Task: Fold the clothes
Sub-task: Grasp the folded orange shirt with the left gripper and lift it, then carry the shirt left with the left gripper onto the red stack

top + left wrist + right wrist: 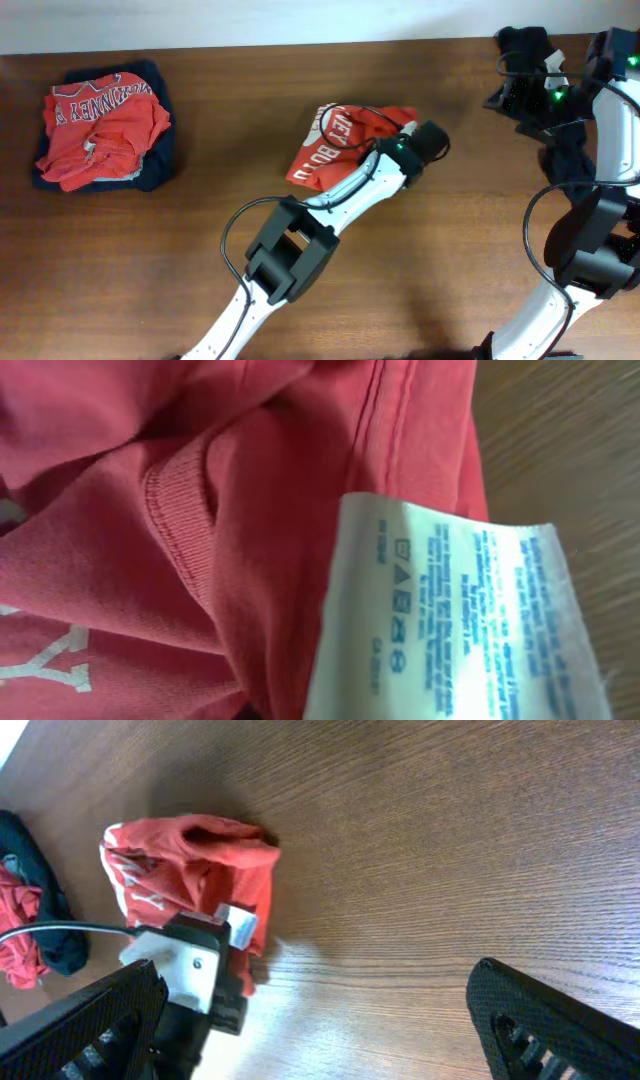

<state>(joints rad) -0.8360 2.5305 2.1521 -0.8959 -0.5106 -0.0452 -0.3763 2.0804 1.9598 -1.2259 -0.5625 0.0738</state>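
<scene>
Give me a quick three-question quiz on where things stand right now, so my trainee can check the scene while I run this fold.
1. True or false: the left gripper is shut on the red T-shirt at mid-table.
2. In the left wrist view, what white thing lies against the red fabric? A a button; B a care label; C a sock.
3. Fill in: the right gripper stands ___ above the table, holding nothing.
Key: 1 true; 2 B; 3 open.
</scene>
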